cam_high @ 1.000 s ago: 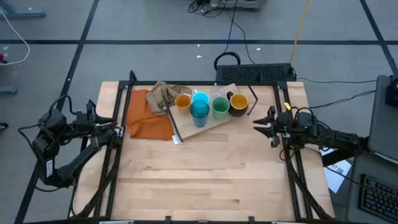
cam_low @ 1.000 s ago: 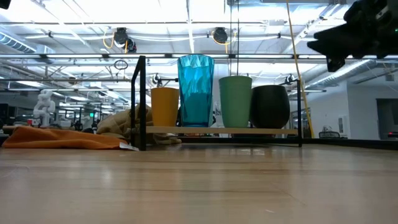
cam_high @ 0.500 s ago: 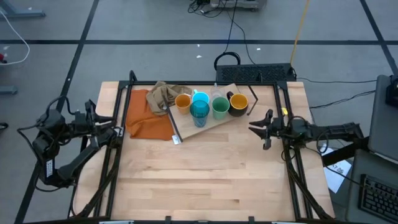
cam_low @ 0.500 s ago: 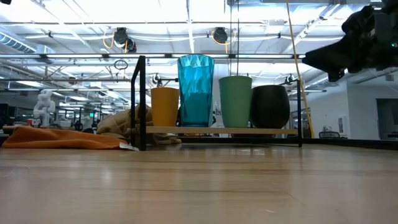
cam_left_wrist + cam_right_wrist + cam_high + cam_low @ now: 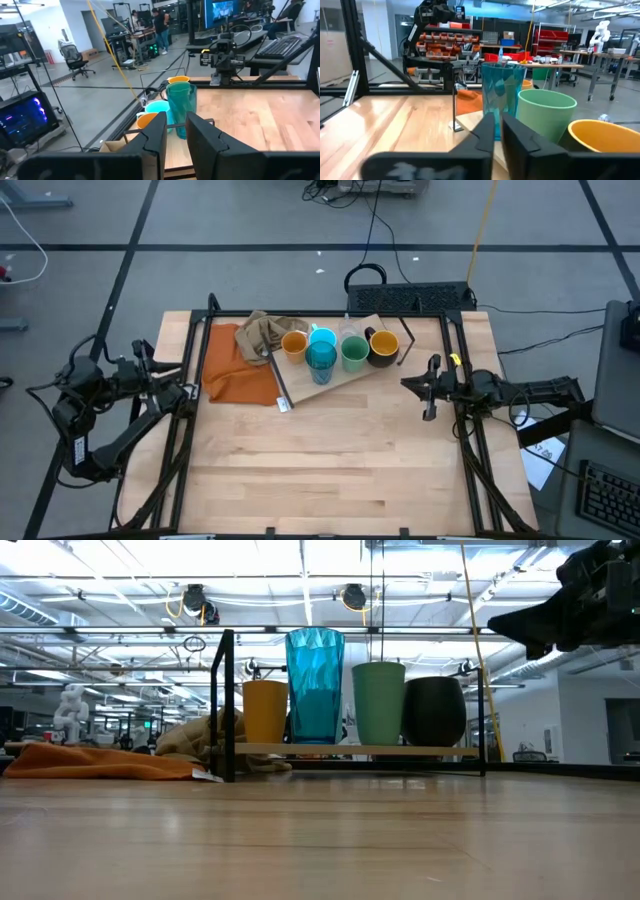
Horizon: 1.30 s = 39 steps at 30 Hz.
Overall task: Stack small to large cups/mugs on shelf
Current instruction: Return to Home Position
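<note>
On the shelf (image 5: 338, 381), a wooden board on black legs at the table's far middle, the cups stand on their bases. An orange cup (image 5: 294, 343), a teal tumbler (image 5: 320, 362), a green cup (image 5: 354, 354) and a black mug (image 5: 383, 347) form a row. A light-blue mug (image 5: 323, 336) and a clear glass (image 5: 350, 333) stand behind them. My right gripper (image 5: 408, 385) hovers shut to the right of the shelf, pointing at it. My left gripper (image 5: 186, 386) waits at the table's left edge, its fingers a narrow gap apart with nothing between them.
An orange cloth (image 5: 240, 375) and a crumpled tan cloth (image 5: 265, 332) lie left of the shelf. Black frame rails (image 5: 470, 450) run along both sides of the table. A black box (image 5: 410, 296) sits at the far edge. The near half of the wooden tabletop (image 5: 320, 470) is bare.
My right gripper has shut its fingers. It has sunk a little, rolled, and swung slightly toward the near edge. It still points at the shelf. The cups have not moved.
</note>
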Motion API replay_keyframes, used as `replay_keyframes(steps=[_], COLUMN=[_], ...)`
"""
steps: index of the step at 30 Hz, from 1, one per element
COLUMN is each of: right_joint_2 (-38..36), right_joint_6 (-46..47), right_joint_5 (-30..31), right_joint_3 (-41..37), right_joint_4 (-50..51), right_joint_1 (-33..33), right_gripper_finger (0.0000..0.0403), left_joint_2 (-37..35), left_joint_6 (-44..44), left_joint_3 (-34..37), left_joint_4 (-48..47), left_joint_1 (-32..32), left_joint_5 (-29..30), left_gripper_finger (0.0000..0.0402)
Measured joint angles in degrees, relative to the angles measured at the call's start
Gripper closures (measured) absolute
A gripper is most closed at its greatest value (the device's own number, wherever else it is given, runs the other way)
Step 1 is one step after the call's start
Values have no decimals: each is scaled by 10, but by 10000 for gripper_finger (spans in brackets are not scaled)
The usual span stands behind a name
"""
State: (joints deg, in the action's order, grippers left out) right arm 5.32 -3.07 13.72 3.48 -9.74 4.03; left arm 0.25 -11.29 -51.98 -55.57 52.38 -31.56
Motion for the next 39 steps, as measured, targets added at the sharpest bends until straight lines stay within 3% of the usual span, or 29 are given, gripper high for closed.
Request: replay_keyframes(steps=[12, 18, 21, 26, 35, 39], right_joint_2=[0, 0, 0, 0, 0, 0], right_joint_6=[53, 54, 56, 53, 49, 50], right_joint_5=[-3, -2, -2, -1, -1, -1], right_joint_3=[-1, -1, -1, -1, -1, -1], right_joint_4=[34, 35, 35, 35, 35, 35], right_joint_1=[2, 2, 2, 2, 2, 2], right_gripper_finger=[402, 402, 403, 403, 403, 403], left_joint_2=[0, 0, 0, 0, 0, 0], left_joint_6=[15, 31, 46, 39, 126, 105], left_joint_3=[4, 34, 43, 20, 1, 38], left_joint_4=[-12, -34, -39, -63, 34, 86], left_joint_1=[0, 1, 13, 49, 87, 117], left_joint_5=[-1, -89, -96, 18, 317, 370], left_gripper_finger=[330, 330, 330, 330, 330, 330])
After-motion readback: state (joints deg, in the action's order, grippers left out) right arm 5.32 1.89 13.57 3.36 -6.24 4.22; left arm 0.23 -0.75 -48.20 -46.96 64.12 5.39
